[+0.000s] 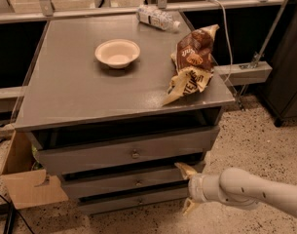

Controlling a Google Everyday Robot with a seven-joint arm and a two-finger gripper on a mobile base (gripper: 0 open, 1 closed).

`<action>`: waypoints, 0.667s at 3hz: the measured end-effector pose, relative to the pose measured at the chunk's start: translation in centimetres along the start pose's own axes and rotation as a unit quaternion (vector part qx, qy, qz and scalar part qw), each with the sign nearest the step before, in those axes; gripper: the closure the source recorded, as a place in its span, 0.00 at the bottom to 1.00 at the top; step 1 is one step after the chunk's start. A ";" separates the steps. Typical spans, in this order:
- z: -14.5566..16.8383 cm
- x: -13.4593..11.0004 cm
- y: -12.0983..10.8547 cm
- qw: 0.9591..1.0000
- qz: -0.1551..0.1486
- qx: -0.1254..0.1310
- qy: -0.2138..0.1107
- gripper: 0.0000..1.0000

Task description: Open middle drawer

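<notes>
White two-finger gripper point(184, 189), fingers spread wide, hovers at the right end of the grey wooden middle drawer point(109, 184); it should centre on the small round metal knob point(138, 183), close, then pull straight

Bench point(89, 96) has three drawers stacked under its top. The middle drawer point(114, 183) sits between the top drawer point(89, 156) and the bottom drawer point(114, 202). On the bench, the bowl point(117, 52) is toward the back, a bit left of centre. The bottle point(157, 17) lies at the back edge, right of the bowl. The bags point(193, 62) are on the right side, reaching down to the front edge. A box point(28, 186) is on the floor just left of the drawers. The claw point(187, 188) is low on the right, just by the right end of the middle drawer, with its arm point(255, 191) coming in from the right.
</notes>
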State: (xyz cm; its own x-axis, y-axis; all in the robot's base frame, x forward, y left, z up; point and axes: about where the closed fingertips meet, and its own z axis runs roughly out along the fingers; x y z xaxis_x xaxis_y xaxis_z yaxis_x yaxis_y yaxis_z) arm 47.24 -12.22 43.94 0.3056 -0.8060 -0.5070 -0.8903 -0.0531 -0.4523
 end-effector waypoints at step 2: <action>3.9 2.9 -1.9 0.999 -0.010 -0.005 0.041 0.00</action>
State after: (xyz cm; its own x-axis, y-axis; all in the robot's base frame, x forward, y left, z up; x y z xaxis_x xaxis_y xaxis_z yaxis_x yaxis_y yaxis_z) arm 51.16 -12.17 40.43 0.2949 -0.8499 -0.4367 -0.8881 -0.0752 -0.4534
